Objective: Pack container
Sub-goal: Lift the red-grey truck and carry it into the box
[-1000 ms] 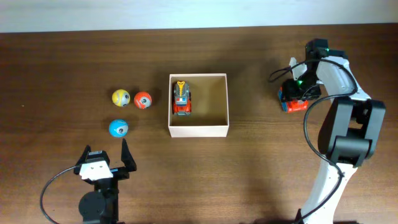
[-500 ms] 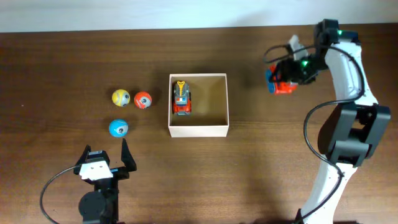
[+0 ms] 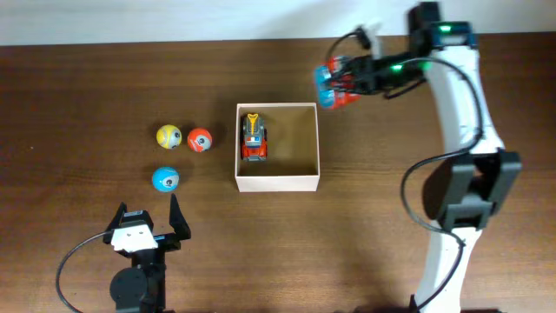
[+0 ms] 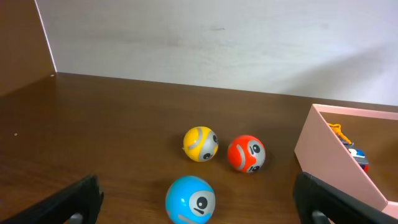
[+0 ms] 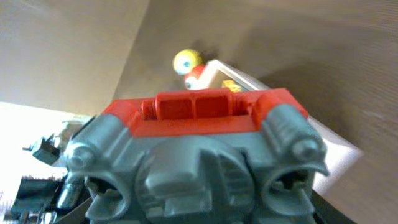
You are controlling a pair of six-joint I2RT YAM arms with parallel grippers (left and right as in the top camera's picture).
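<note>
The left hand [image 3: 148, 210] is resting open at the lower left. Three balls [image 3: 168, 136] are lying left of the box [image 3: 278, 182], not packed yet. The box is sitting mid-frame, holding one car [image 3: 254, 139]. The right hand [image 3: 346, 80] is gripping a red toy [image 3: 330, 87] by the box's upper right corner, likely to drop it in. The brown table [image 3: 69, 87] is meeting a pale wall [image 3: 174, 17] up top.

Left arm [image 3: 135, 283]: base at 7 o'clock of overhead view, folded low, wrist aimed toward 12 o'clock. Left gripper [image 3: 148, 216]: jaws spread wide, fingertips [image 4: 78, 199] at the lower corners of the wrist view. Right arm [image 3: 456, 113]: base at 4 o'clock, stretched up to 1 o'clock, forearm bent toward 9 o'clock. Right gripper [image 3: 340, 83]: at 1 o'clock, raised, clamped on toy car [image 5: 199, 134].
</note>
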